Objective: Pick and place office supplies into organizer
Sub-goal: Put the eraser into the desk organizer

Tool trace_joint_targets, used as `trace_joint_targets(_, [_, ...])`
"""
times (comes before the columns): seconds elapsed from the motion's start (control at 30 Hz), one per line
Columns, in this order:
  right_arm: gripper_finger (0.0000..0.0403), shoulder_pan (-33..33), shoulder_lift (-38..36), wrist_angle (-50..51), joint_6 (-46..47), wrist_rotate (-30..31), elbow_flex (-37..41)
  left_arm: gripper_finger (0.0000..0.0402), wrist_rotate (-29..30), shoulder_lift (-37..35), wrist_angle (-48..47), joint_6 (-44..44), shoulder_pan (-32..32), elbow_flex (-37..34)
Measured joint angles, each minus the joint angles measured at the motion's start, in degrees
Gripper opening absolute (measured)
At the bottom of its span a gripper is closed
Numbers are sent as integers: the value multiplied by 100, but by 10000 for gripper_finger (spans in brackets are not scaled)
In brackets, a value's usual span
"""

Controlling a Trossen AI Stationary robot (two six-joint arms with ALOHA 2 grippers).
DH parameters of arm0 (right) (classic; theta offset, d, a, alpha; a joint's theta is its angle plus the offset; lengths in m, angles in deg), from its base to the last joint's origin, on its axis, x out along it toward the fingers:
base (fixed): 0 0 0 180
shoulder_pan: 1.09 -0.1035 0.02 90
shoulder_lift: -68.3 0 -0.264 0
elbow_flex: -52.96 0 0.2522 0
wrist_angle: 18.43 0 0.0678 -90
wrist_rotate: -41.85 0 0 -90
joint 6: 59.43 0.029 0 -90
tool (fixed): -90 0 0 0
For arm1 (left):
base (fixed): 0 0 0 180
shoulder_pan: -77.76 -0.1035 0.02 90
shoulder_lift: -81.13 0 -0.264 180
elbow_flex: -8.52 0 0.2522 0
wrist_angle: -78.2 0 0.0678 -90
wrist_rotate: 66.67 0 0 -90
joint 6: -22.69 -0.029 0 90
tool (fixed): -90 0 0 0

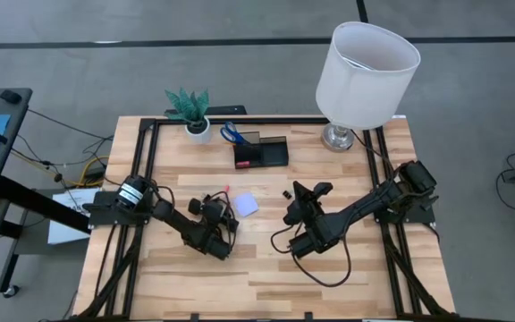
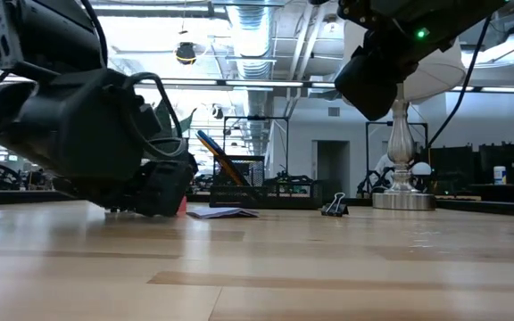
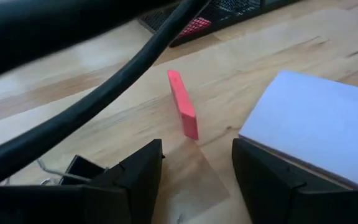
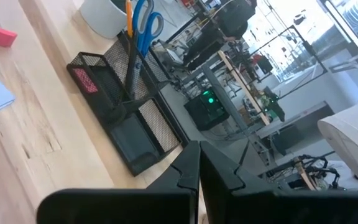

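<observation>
My left gripper (image 3: 196, 180) is low over the table and open, with nothing between its fingers. Just ahead of it a small red bit (image 3: 183, 104) stands on its long edge. The pale note pad (image 3: 316, 124) lies flat beside one finger, and a black binder clip (image 3: 73, 171) lies at the outer side of the other; whether either touches a finger, I cannot tell. The black organizer (image 1: 260, 154) stands farther back with blue-handled scissors (image 4: 143, 25) upright in it. My right gripper (image 1: 314, 190) hangs shut above the table, near another binder clip (image 1: 287, 193).
A white lamp (image 1: 365, 67) stands at the far right corner and a small plant in a white pot (image 1: 195, 121) stands left of the organizer. Bare wood lies along the near half of the table (image 1: 266, 286).
</observation>
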Motion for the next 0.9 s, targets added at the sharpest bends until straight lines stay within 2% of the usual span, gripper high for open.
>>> trace_joint_targets(0.9, [1, 61, 4, -2, 2, -33, 0, 184, 32, 15, 395, -975, -966, 3])
